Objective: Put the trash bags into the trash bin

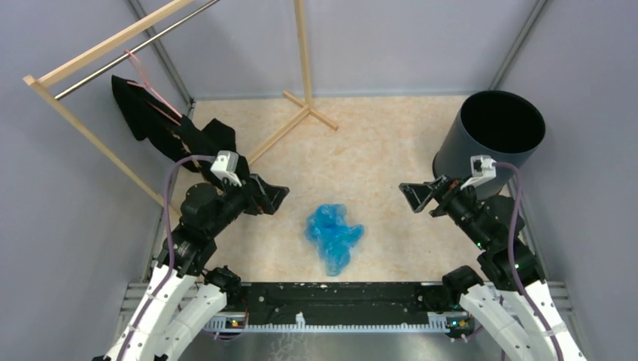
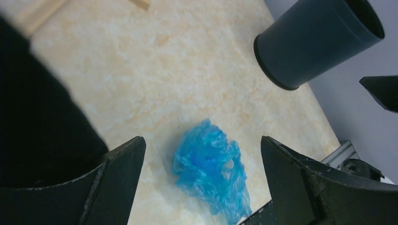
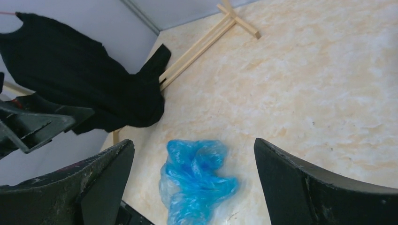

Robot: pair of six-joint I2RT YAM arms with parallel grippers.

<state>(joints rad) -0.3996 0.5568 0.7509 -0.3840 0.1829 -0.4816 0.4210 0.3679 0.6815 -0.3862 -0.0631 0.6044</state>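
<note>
Left gripper (image 1: 277, 199) and right gripper (image 1: 410, 197), jaws apart, empty, crumpled blue trash bag (image 1: 333, 237) on counter (image 1: 376, 150) lower centre between them, trash bin (image 2: 309, 42) upper right in left wrist view, black garment (image 3: 80, 79) and wooden rack (image 3: 202, 47) upper left in right wrist view

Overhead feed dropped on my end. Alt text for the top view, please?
A crumpled blue trash bag lies on the table, near middle, between the open left gripper and open right gripper, neither touching it. The trash bin stands upright at far right; a black garment hangs from a wooden rack at far left.
</note>
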